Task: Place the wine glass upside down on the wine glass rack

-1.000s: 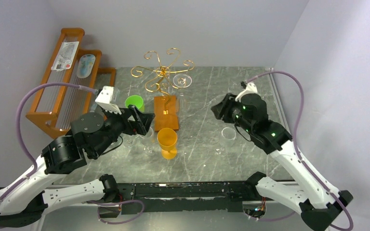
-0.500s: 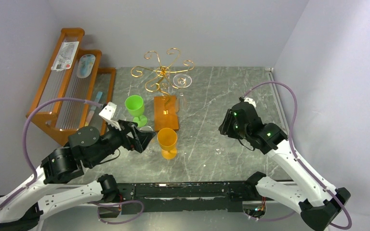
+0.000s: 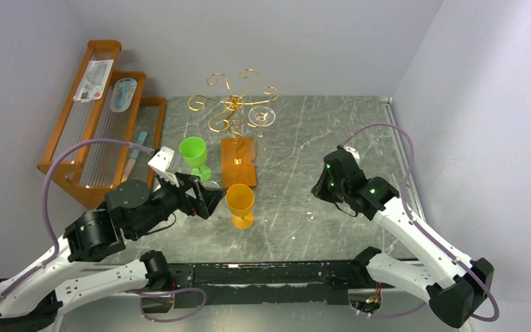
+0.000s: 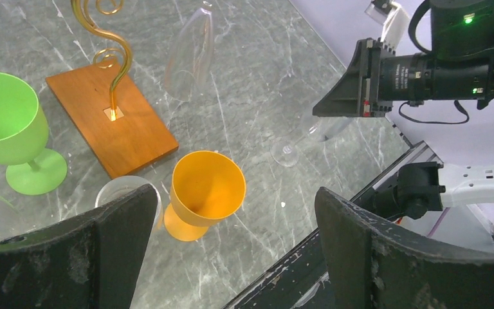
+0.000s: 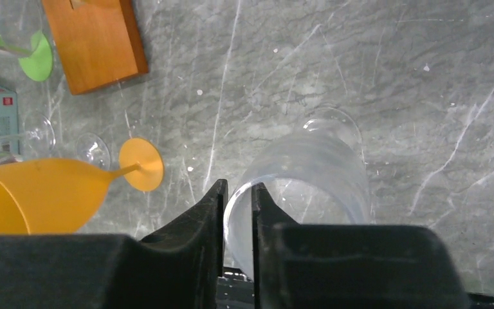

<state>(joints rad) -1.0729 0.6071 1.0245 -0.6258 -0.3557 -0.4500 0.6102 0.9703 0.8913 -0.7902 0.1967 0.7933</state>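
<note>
A clear wine glass [image 5: 309, 174] stands on the grey table, its rim between the fingers of my right gripper [image 5: 238, 187], which is shut on it. From above, the right gripper [image 3: 318, 188] covers most of the glass. In the left wrist view, the glass's foot [image 4: 286, 153] shows below the right gripper's fingers [image 4: 341, 103]. The wine glass rack [image 3: 234, 104], gold wire on an orange-brown base [image 3: 238, 160], stands at the back with another clear glass [image 3: 263, 115] hanging upside down on it. My left gripper [image 3: 211, 197] is open and empty, beside the orange glass.
An orange glass [image 3: 240, 204] stands in front of the rack base, and a green glass to its left. A clear glass [image 4: 128, 193] sits by my left finger. A stepped wooden shelf [image 3: 97, 117] fills the left side. Walls close the back and right.
My right arm has come toward the near side and down over the clear glass, and its jaws have narrowed onto the rim. The left arm drew back and now hovers by the orange glass.
</note>
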